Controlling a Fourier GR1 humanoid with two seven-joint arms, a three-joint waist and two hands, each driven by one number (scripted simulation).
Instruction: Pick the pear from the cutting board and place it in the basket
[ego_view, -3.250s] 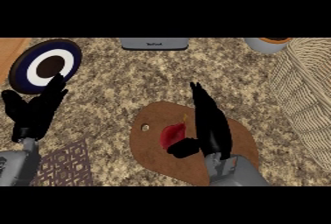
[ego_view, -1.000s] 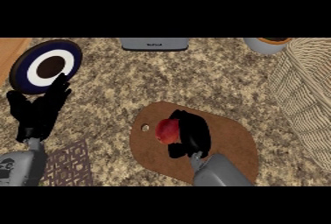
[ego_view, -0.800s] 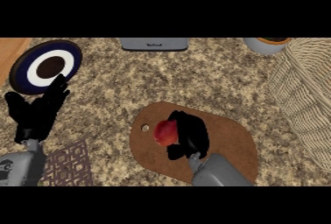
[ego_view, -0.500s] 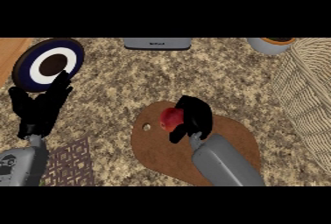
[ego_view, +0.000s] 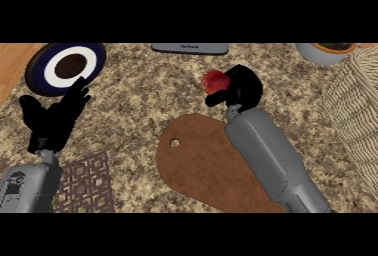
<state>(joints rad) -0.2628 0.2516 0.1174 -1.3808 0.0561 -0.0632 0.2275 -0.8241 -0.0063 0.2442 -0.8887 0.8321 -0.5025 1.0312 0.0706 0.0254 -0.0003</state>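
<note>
The red pear (ego_view: 214, 81) is held up beyond the far end of the brown cutting board (ego_view: 203, 170), with my right hand (ego_view: 241, 90) shut on it from the right side. The board lies bare on the speckled counter, and my right forearm crosses over it. The woven basket (ego_view: 362, 110) stands at the right edge, well to the right of the pear. My left hand (ego_view: 53, 117) rests open at the left, fingers up, holding nothing.
A dark blue and white plate (ego_view: 66, 67) sits at the back left. A grey appliance (ego_view: 190, 48) is at the back centre and a grey bowl (ego_view: 325, 52) at the back right. A patterned mat (ego_view: 85, 182) lies near the left forearm.
My right hand closed on the pear on the board, then lifted it up and away past the board's far end. The left hand stayed open in place.
</note>
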